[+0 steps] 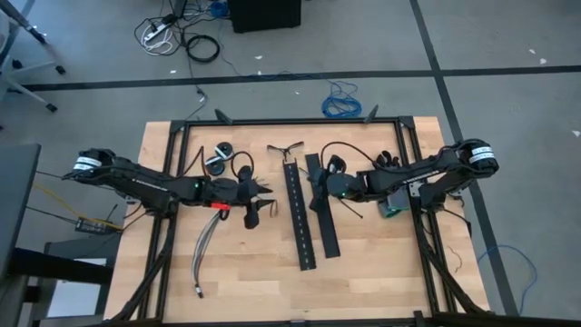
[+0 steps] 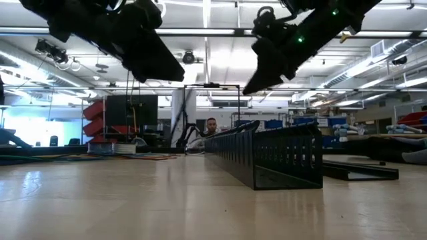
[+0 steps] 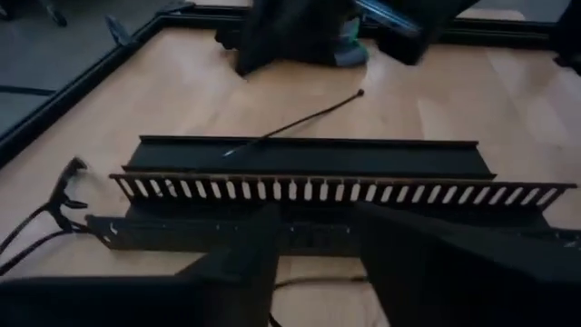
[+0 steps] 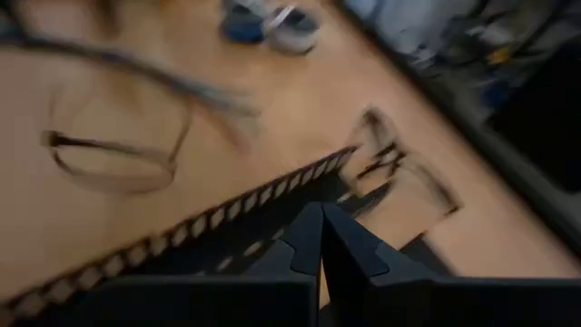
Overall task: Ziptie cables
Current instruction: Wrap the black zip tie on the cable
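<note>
- Left end effector hung above the worktop, just left of the strips; fingers stood apart with a gap between them, nothing visibly held.
- Right end effector hovered over the right plain strip; fingertips pressed together, narrow, nothing seen between them.
- Cables: a thin bundle lying on the worktop left of centre, running from under the left end effector toward the near-left, tip at the near edge; not gripped by either arm.
- Zipties: two thin dark strips visible, one looped near the left fingertips, one lying on the worktop beyond the far strip, close to the right arm; others cannot be told.
- Left perforated strip lay lengthwise at centre, just beside the plain one.
- Black frame bordered the worktop.
- Blue coiled cable sat on the floor beyond the far edge.
- A person showed far behind in the low view.
</note>
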You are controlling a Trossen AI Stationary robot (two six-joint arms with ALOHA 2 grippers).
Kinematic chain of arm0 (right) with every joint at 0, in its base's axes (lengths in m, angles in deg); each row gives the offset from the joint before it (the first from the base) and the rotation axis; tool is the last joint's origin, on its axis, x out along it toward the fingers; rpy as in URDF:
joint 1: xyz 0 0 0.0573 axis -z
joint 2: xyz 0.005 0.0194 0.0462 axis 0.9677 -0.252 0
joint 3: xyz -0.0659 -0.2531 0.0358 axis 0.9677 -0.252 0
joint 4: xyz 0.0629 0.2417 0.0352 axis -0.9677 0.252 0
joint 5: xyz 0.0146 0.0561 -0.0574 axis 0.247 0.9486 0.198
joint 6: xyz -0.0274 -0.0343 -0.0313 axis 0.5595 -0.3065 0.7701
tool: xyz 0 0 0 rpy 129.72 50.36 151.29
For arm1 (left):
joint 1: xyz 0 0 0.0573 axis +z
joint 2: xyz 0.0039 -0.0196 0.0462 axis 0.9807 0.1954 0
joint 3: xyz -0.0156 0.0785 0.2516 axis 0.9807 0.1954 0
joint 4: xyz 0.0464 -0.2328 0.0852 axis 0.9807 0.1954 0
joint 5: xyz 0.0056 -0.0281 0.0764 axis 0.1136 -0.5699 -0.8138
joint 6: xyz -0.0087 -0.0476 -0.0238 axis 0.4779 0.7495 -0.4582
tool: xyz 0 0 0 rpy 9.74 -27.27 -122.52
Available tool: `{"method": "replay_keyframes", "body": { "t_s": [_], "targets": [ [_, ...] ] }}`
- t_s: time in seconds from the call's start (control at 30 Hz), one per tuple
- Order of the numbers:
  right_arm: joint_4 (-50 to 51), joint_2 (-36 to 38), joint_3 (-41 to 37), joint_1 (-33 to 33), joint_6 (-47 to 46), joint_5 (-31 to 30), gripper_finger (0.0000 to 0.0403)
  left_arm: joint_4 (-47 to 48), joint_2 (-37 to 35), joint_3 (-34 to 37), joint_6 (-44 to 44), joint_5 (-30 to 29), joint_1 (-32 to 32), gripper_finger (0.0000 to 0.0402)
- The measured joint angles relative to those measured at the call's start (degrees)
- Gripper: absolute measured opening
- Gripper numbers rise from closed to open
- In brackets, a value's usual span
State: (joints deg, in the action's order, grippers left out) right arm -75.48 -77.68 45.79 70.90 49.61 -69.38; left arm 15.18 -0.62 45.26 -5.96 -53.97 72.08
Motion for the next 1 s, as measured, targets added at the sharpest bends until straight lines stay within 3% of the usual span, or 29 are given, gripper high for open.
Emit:
{"method": "replay_keyframes", "body": {
  "t_s": [0.17, 0.47, 0.63, 1.0],
  "targets": [
    [7.78, -0.53, -0.02, 4.39, -5.35, 6.69, 0.0054, -1.65, -0.15, 0.00, -1.08, -0.80, 0.00, 0.0189],
    [10.26, -3.20, -0.07, 13.10, -4.51, 16.99, 0.0122, -1.68, -0.24, -0.02, -3.43, -3.94, 0.00, 0.0192],
    [10.35, -5.85, -0.07, 14.93, -4.19, 22.03, 0.0130, -0.28, -0.24, -0.01, -3.48, -3.96, 0.00, 0.0192],
    [5.69, -13.69, -0.04, 15.28, -2.63, 21.78, 0.0129, -0.53, -0.27, -0.07, -4.98, -4.12, 0.00, 0.0192]
  ]
}}
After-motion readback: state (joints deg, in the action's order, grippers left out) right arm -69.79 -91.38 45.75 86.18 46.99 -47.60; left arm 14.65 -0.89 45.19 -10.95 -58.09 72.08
